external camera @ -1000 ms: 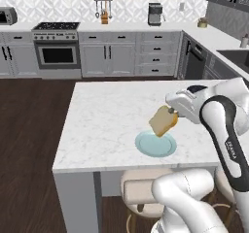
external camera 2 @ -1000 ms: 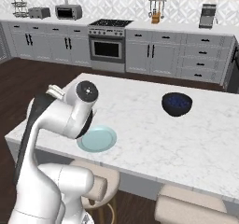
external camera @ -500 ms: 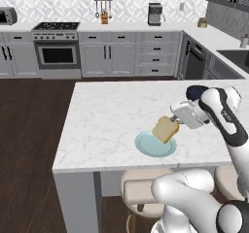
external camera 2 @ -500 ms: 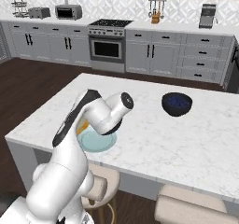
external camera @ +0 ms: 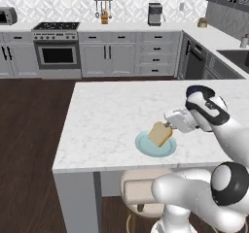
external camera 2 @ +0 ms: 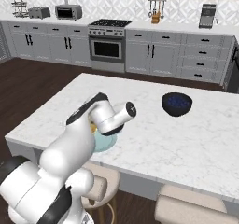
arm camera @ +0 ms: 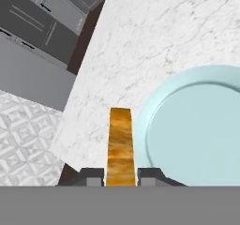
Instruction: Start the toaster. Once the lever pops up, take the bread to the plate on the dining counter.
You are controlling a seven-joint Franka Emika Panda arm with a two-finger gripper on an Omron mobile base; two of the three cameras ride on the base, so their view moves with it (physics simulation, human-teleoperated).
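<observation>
Bread [external camera: 160,133], a golden slice, sits clamped edge-on between the fingers [arm camera: 121,178], tilted just above the pale blue-green plate [external camera: 146,147] near the counter's [external camera: 112,115] stool-side edge. Farther along the marble stands a dark bowl [external camera 2: 177,103].

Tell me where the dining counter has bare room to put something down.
Bare marble runs across the dining counter left of the plate, toward the stove-side edge, and between the plate and the dark bowl. It is crowded at the plate, where the gripper holds the bread.
</observation>
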